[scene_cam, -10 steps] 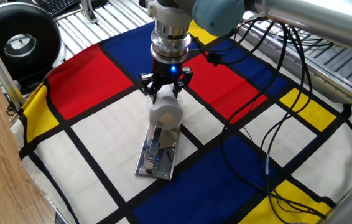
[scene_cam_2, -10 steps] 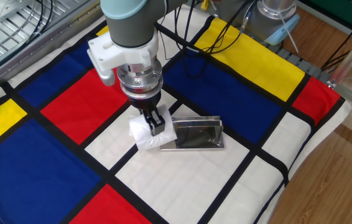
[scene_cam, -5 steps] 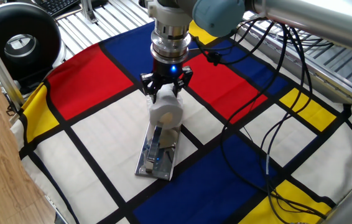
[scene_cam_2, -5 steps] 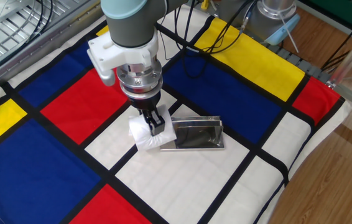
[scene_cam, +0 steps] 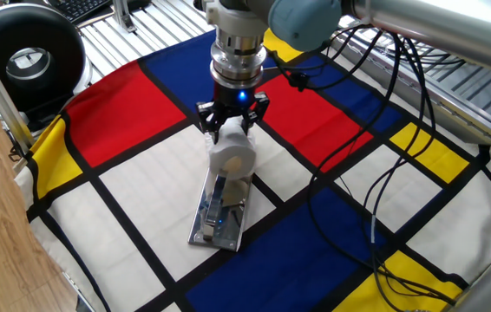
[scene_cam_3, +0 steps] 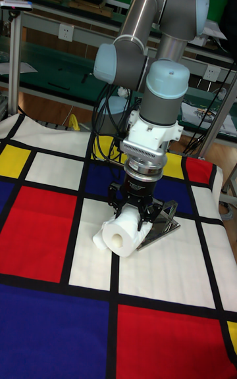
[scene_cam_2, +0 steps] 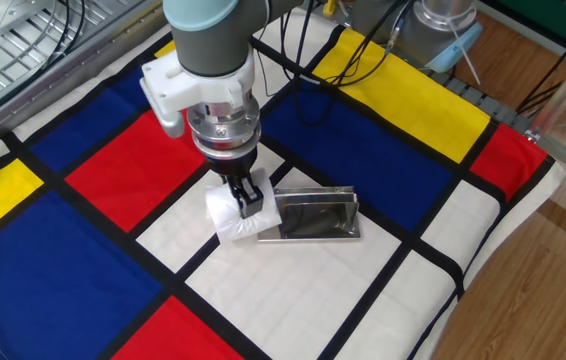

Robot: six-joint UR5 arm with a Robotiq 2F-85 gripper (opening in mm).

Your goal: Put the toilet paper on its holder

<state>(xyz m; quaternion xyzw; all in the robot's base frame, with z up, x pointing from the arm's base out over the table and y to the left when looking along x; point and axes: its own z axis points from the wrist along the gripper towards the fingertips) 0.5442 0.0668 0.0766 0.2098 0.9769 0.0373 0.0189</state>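
The white toilet paper [scene_cam: 231, 158] [scene_cam_2: 223, 217] [scene_cam_3: 119, 237] lies on its side, low over the cloth, at the holder's far end. My gripper [scene_cam: 232, 124] [scene_cam_2: 246, 198] [scene_cam_3: 135, 216] comes straight down from above and is shut on the roll, its black fingers pressing into both sides. The chrome holder [scene_cam: 219, 217] [scene_cam_2: 314, 216] [scene_cam_3: 165, 219] lies flat on a white patch of the checked cloth, one end touching or just under the roll. Whether the roll sits around the holder's bar is hidden by the roll and the fingers.
A round black device [scene_cam: 27, 54] stands at the table's far left corner. Loose black cables [scene_cam: 382, 170] trail across the cloth to the right of the arm. The cloth [scene_cam_2: 383, 300] ends at the table edge with wooden floor beyond it.
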